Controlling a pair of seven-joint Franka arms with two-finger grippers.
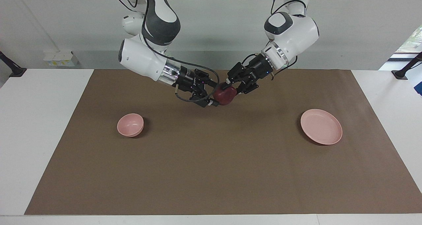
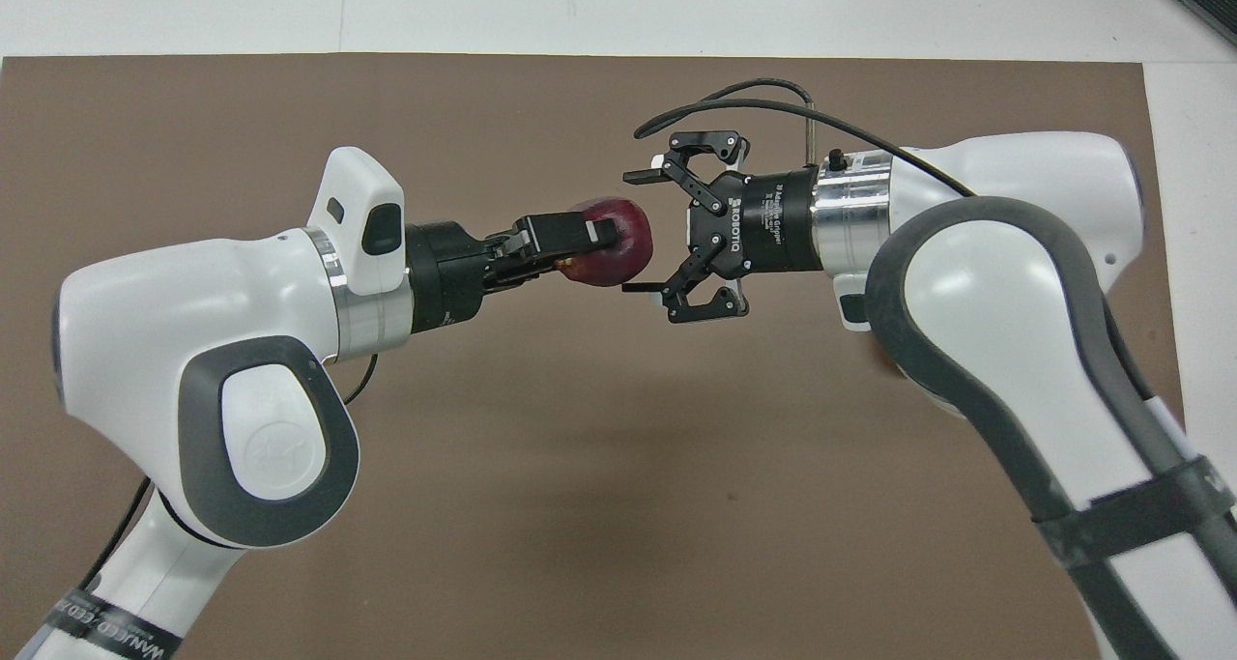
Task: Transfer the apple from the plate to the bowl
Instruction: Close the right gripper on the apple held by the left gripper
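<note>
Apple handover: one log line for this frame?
phase: handover | apple: airborne, in left gripper | right gripper: open around apple | bowl: empty | plate: empty
</note>
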